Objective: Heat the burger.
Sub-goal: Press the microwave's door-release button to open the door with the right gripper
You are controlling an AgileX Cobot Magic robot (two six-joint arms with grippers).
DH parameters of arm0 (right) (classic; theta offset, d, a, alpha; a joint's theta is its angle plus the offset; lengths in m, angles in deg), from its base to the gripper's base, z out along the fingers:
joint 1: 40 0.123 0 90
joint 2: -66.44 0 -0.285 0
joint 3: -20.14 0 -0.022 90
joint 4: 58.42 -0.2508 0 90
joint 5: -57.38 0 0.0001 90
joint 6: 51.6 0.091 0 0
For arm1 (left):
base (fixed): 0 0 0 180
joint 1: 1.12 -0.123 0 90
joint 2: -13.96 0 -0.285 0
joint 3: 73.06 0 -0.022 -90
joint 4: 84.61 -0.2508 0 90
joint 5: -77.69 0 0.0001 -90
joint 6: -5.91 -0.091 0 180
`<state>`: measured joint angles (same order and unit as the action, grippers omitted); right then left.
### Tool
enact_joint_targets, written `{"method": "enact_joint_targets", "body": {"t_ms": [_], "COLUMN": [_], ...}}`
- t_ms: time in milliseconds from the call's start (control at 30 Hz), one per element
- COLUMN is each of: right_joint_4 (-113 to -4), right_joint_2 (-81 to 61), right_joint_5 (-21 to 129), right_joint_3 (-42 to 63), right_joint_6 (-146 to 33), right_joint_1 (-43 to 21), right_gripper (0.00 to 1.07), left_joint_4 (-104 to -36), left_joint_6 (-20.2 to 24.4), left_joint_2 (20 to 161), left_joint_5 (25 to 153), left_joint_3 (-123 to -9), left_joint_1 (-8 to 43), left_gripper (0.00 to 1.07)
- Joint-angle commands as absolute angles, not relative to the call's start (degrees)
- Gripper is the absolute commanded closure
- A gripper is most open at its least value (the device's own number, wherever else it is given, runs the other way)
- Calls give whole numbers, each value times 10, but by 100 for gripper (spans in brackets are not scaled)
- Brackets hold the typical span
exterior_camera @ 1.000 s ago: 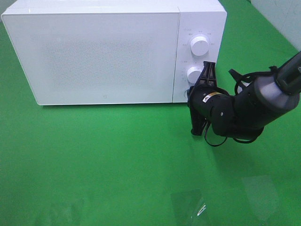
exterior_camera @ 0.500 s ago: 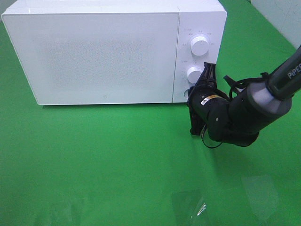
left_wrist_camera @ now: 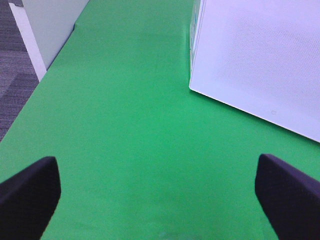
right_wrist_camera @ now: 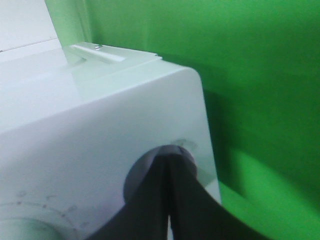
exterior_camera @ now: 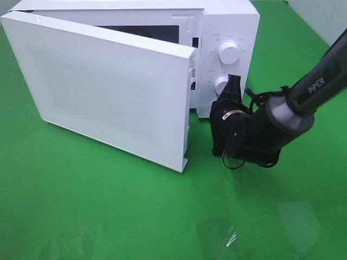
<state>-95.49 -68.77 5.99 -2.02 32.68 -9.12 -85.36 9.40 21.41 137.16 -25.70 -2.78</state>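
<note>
The white microwave (exterior_camera: 233, 21) stands at the back of the green table, its door (exterior_camera: 108, 92) swung partly open and the dark inside (exterior_camera: 146, 31) showing above it. My right gripper (exterior_camera: 233, 80) is shut, its tips against the control panel below the lower knob (exterior_camera: 221, 84). The right wrist view shows the shut fingertips (right_wrist_camera: 169, 161) on a round grey button (right_wrist_camera: 142, 175). In the left wrist view my left gripper (left_wrist_camera: 160, 200) is open over bare green cloth, with the door (left_wrist_camera: 260, 55) ahead of it. The burger is out of view.
An upper knob (exterior_camera: 230, 52) sits on the panel. Faint clear sheets (exterior_camera: 217, 235) lie near the table's front edge. In the left wrist view a white panel (left_wrist_camera: 50, 25) and grey floor (left_wrist_camera: 15, 75) border the table's side edge.
The microwave door was shut and has sprung open toward the front left. My right gripper pushed slightly in against the panel.
</note>
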Motion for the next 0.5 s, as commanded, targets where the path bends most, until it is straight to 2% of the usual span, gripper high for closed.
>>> {"method": "enact_joint_targets", "body": {"t_ms": [33, 300, 500], "right_joint_4": [-890, -894, -892], "right_joint_2": [-695, -695, -695], "right_joint_5": [-98, -112, -176], "right_joint_3": [58, 58, 58], "right_joint_6": [315, 315, 308], "right_joint_1": [-122, -122, -122], "right_gripper": [107, 107, 107], "left_joint_4": [-853, -853, -853], "left_joint_6": [97, 97, 97], "left_joint_2": [209, 209, 209], "left_joint_5": [1365, 1365, 1365], "left_joint_3": [-256, -256, -256], "left_joint_1": [-28, -28, -28], "left_gripper": [6, 6, 6]}}
